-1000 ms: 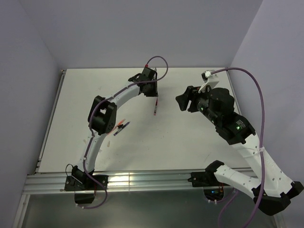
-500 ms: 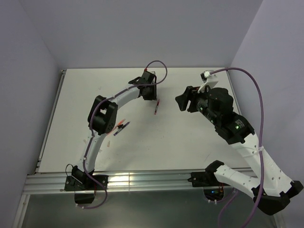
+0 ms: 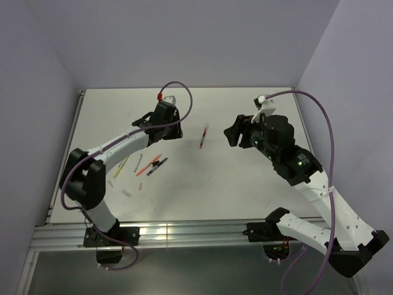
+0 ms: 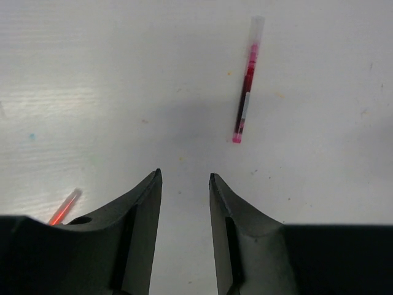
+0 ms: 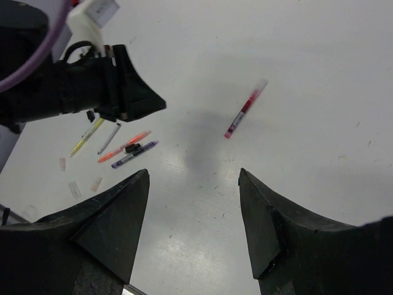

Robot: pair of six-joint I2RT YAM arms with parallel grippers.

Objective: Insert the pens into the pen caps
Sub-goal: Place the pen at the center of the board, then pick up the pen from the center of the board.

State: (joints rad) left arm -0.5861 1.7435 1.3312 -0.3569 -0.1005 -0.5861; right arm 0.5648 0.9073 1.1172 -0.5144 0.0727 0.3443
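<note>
**If touched off-centre, it will roll away**

Because the red pen (image 3: pixel 203 136) lies loose in the middle of the bench (image 3: pixel 245 184), nearer the far edge, a finger landing across it could roll it away, I think. Its long axis runs nearly from near edge to far edge, with the clear cap (image 4: pixel 256 24) pointing far. The left pincer (image 4: pixel 184 175) shows a narrow gap and is empty. The right pincer (image 5: pixel 193 175) is wide and empty.

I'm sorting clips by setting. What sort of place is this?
Probably a robot lab test cell, not a home: a bare white table boxed in by plain lavender walls, the left arm and right arm mounted at an aluminium rail, and loose pens as props.
</note>
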